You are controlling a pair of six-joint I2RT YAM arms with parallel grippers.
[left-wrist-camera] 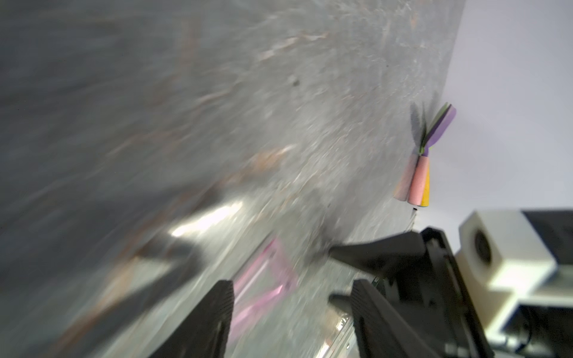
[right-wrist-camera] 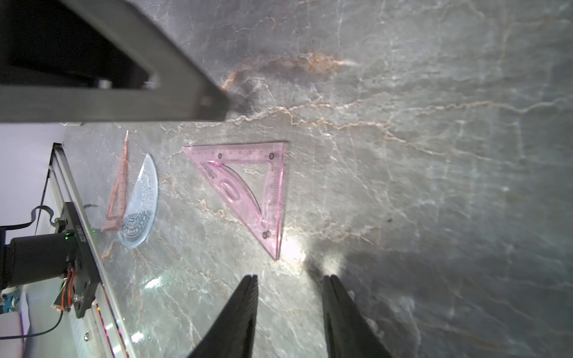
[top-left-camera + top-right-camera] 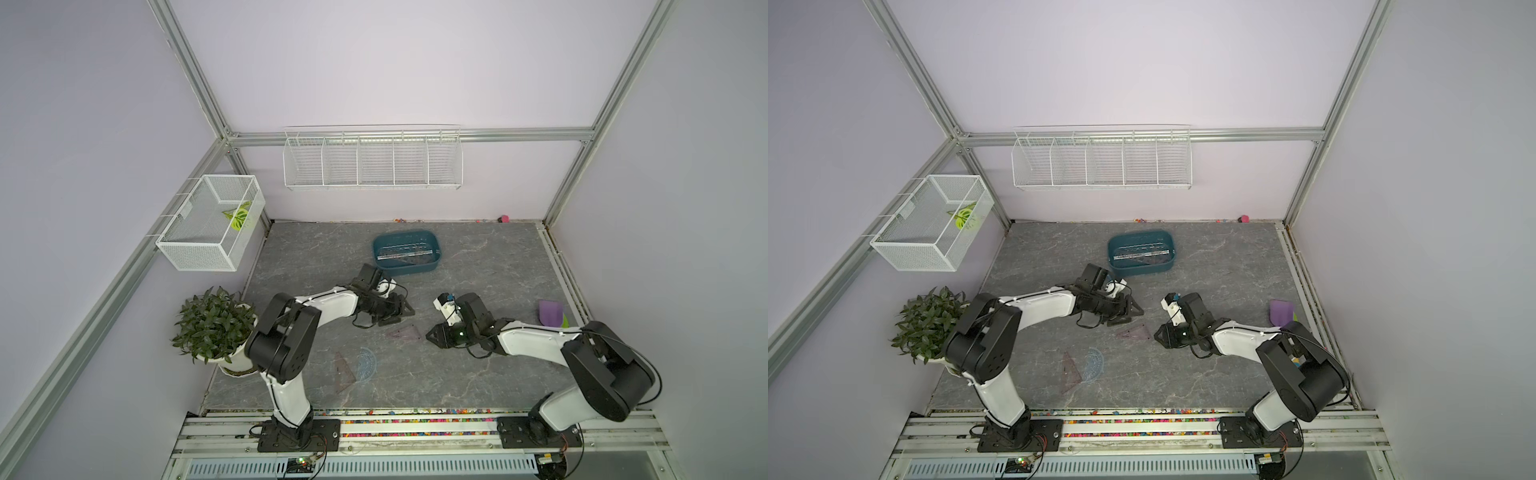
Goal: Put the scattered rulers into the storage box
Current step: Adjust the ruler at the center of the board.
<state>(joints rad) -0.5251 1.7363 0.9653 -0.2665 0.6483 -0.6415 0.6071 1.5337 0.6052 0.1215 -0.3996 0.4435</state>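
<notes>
The storage box (image 3: 409, 271) (image 3: 1142, 271) stands at the back middle of the table, with straight rulers (image 3: 405, 252) lying in it. On the table, a pink-purple triangle ruler (image 3: 405, 332) (image 3: 1136, 332) (image 2: 266, 186) lies between both grippers. My left gripper (image 3: 401, 311) (image 3: 1130, 311) (image 1: 291, 288) is open just behind it; that wrist view is blurred. My right gripper (image 3: 432, 334) (image 3: 1158, 332) (image 2: 290, 277) is open and empty, just right of its corner. Nearer the front lie a second triangle (image 3: 345, 374) (image 2: 119, 192) and a bluish protractor (image 3: 368, 363) (image 2: 141, 204).
A potted plant (image 3: 214, 328) stands at the left edge. A white mesh basket (image 3: 212, 222) and a wire rack (image 3: 372, 160) hang on the walls. A purple chunky item (image 3: 550, 311) lies at the right edge. A small pink piece (image 3: 504, 218) sits by the back wall.
</notes>
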